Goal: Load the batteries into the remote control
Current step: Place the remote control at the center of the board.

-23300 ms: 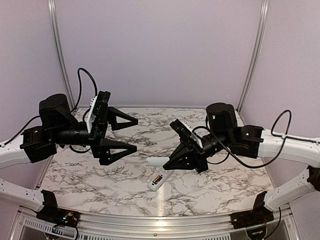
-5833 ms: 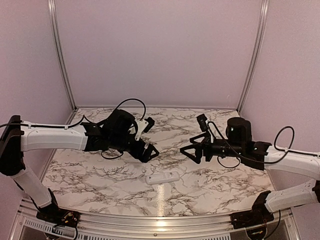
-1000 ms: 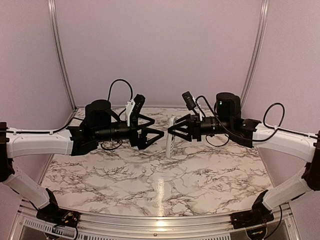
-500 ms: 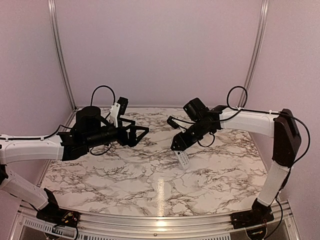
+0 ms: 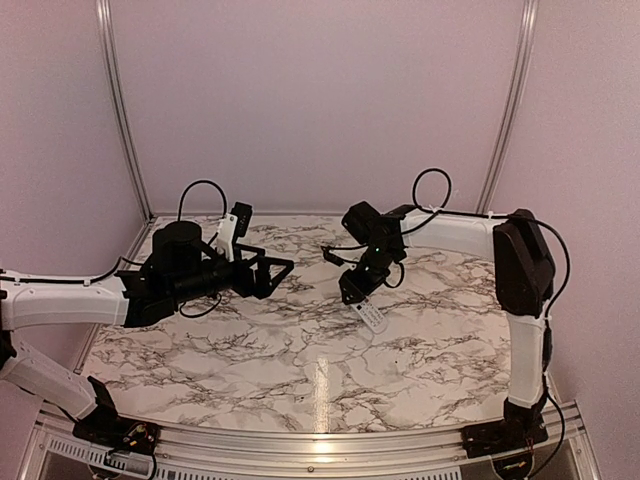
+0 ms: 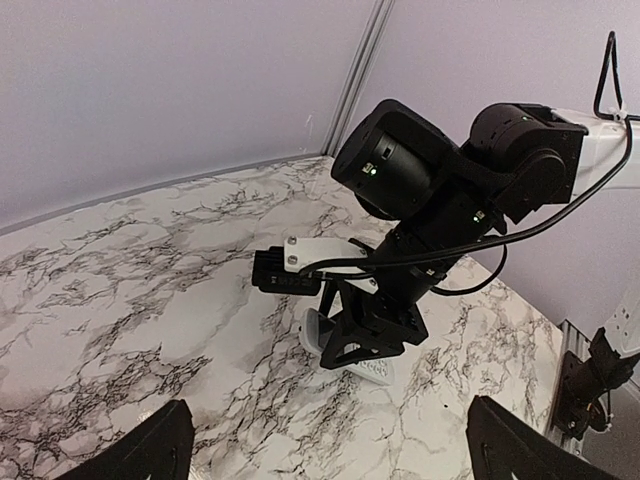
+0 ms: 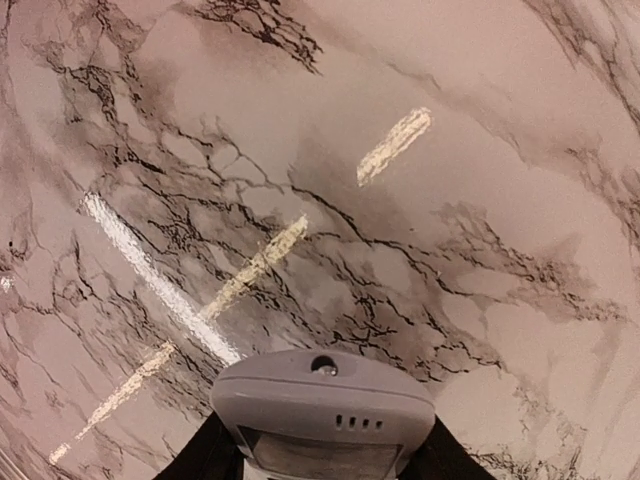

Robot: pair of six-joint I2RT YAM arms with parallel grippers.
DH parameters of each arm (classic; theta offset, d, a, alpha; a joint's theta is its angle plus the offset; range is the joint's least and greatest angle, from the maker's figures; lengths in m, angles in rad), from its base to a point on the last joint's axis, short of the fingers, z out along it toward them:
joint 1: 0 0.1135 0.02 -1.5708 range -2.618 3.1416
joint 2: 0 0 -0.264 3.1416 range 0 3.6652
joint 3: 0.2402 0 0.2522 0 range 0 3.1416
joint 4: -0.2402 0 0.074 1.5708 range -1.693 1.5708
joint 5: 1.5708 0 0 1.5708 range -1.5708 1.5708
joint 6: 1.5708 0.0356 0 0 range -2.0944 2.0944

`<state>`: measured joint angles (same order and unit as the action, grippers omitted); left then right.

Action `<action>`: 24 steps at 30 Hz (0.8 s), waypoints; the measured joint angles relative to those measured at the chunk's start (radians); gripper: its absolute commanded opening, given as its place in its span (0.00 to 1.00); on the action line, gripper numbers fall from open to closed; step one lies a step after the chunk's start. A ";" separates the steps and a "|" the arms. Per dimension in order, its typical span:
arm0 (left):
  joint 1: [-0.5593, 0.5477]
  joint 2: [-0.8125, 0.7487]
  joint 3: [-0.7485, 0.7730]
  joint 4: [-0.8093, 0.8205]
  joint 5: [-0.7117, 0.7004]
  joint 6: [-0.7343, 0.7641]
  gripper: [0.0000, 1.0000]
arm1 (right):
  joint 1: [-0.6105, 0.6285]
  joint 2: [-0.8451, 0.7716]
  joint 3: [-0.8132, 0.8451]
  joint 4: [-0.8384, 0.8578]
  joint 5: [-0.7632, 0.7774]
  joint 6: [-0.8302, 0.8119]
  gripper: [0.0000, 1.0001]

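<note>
The white remote control [image 5: 371, 315] is held near one end in my right gripper [image 5: 356, 287], which is shut on it. The remote slants down to the marble table [image 5: 250, 350] at centre right. In the right wrist view its rounded end with the greyish screen [image 7: 322, 408] fills the bottom, with a black finger [image 7: 212, 452] on each side. The left wrist view shows the right gripper [image 6: 372, 335] over the remote [image 6: 388, 369]. My left gripper [image 5: 272, 272] is open and empty, left of the remote and pointing at it; its fingertips [image 6: 160, 445] frame that view. No batteries are in view.
The metal frame posts [image 5: 505, 110] and lilac walls close in the back and sides. The right arm's black wrist and cable [image 6: 460, 190] hang above the remote. The table's front rail [image 5: 320, 440] runs along the near edge.
My right arm has swung the remote from upright between the two grippers down toward the table, then shifted slightly left. My left gripper has drawn back to the left and stayed open.
</note>
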<state>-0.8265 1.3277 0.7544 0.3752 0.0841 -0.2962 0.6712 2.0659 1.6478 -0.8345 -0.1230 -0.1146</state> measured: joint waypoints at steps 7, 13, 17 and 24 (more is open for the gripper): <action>0.000 0.000 -0.014 0.012 -0.007 -0.007 0.99 | -0.004 0.069 0.061 -0.036 0.000 -0.011 0.06; 0.002 0.002 -0.029 0.017 -0.013 -0.011 0.99 | -0.004 0.094 0.082 -0.042 -0.004 -0.010 0.10; 0.004 0.008 -0.029 0.017 -0.015 -0.011 0.99 | -0.004 0.122 0.111 -0.053 -0.006 -0.010 0.12; 0.005 0.019 -0.029 0.017 -0.014 -0.011 0.99 | -0.004 0.172 0.166 -0.059 -0.011 -0.010 0.22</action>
<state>-0.8219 1.3464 0.7258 0.3923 0.0696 -0.3073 0.6670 2.2379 1.8137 -0.8936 -0.1337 -0.1242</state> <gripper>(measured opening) 0.989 0.465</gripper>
